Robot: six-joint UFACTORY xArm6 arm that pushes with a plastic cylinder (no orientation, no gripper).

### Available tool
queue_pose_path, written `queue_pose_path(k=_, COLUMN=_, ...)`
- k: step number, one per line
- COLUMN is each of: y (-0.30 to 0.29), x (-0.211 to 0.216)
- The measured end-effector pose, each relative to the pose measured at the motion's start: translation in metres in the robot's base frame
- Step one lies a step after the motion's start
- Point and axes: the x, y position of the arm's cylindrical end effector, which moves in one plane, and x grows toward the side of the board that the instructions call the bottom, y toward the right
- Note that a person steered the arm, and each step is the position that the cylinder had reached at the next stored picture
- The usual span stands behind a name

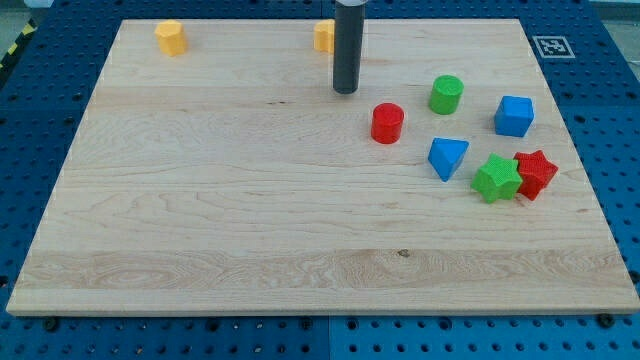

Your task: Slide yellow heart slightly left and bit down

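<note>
My tip (346, 91) rests on the board near the view's top centre. A yellow block (323, 35) sits just above and left of the tip at the top edge; the rod hides its right part, so its shape is unclear. A second yellow block (171, 37) lies at the view's top left, far from the tip; its shape is also hard to make out. The tip touches no block.
A red cylinder (387, 123) lies right of and below the tip, with a green cylinder (446, 94) and a blue cube (514, 116) further right. A blue triangle (447, 157), a green star (496, 178) and a red star (535, 173) sit at the right. The wooden board (250, 220) ends close to the yellow blocks.
</note>
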Motion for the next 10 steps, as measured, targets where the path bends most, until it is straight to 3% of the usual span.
queue_pose_path(k=3, y=0.000, x=-0.048)
queue_pose_path(k=6, y=0.047, x=-0.080)
queue_pose_path(k=10, y=-0.041, x=-0.102)
